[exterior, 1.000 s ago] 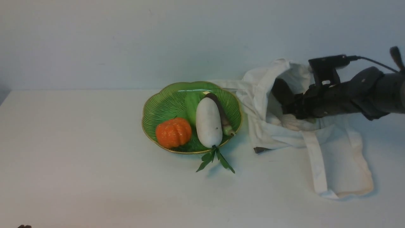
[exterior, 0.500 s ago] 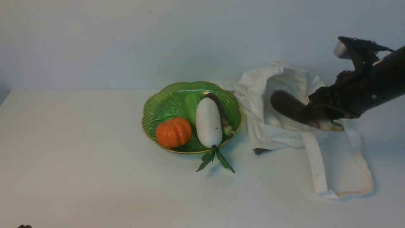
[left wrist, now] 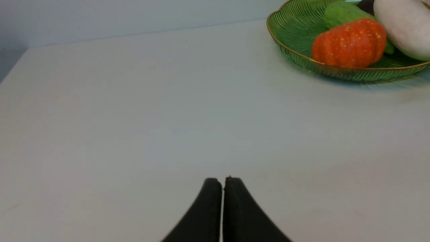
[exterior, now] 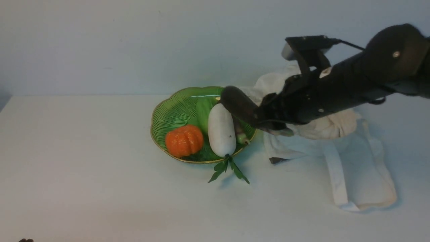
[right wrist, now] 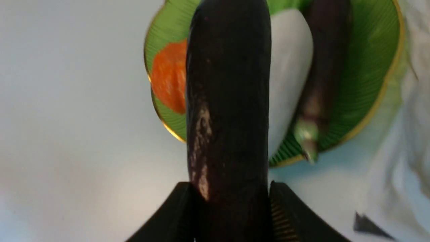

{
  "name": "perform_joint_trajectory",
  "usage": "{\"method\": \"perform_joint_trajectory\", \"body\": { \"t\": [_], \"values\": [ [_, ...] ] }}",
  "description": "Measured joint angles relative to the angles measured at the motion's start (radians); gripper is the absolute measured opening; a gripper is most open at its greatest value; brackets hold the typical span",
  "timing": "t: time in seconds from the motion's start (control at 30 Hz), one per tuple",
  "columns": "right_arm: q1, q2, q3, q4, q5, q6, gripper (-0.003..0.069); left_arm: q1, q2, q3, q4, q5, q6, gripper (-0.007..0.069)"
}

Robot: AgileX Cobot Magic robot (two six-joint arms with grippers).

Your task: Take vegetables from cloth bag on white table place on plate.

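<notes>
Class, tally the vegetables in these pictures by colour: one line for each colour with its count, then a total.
Dark purple: 2 (held eggplant, green-stemmed eggplant)
White: 1 (radish)
Orange: 1 (pumpkin)
Green: 1 (green vegetable, kind unclear)
Total: 5

Purple, green and orange on a white worktop [exterior: 84, 168]
Dark purple eggplant [exterior: 239, 105]; ribbed green plate [exterior: 171, 111], gold rim; orange pumpkin [exterior: 184, 140]; white radish [exterior: 221, 129], green leaves; off-white cloth bag [exterior: 366, 174].
</notes>
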Motion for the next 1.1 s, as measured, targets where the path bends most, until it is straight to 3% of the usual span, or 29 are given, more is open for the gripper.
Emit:
{"method": "perform_joint_trajectory", "body": {
  "t": [0.17,0.4,0.53,0.6,0.63,0.73,0.87,1.03,1.07,1.1],
  "values": [
    [0.054,0.166,-0.153,0.001,-0.043,0.056,0.0262,0.000,0.000,0.000,0.000,0.000,0.000,-0.0005],
    [0.059,0.420,-0.357,-0.050,-0.076,0.191,0.0267,0.000,0.000,0.000,0.000,0.000,0.000,-0.0005],
    [0.059,0.472,-0.405,-0.054,-0.072,0.201,0.0300,0.000,0.000,0.000,0.000,0.000,0.000,-0.0005],
    [0.059,0.490,-0.432,-0.060,-0.054,0.201,0.0386,0.000,0.000,0.000,0.000,0.000,0.000,-0.0005],
    [0.059,0.490,-0.433,-0.060,-0.048,0.200,0.0393,0.000,0.000,0.000,0.000,0.000,0.000,-0.0005],
    [0.059,0.486,-0.472,-0.081,0.020,0.186,0.0528,0.000,0.000,0.000,0.000,0.000,0.000,-0.0005],
    [0.059,0.465,-0.567,-0.141,0.167,0.184,0.0609,0.000,0.000,0.000,0.000,0.000,0.000,-0.0005],
    [0.059,0.430,-0.744,-0.222,0.424,0.190,0.0605,0.000,0.000,0.000,0.000,0.000,0.000,-0.0005],
    [0.059,0.415,-0.856,-0.258,0.534,0.218,0.0575,0.000,0.000,0.000,0.000,0.000,0.000,-0.0005],
    [0.059,0.414,-0.856,-0.258,0.534,0.218,0.0575,0.000,0.000,0.000,0.000,0.000,0.000,-0.0005]
  ]
}}
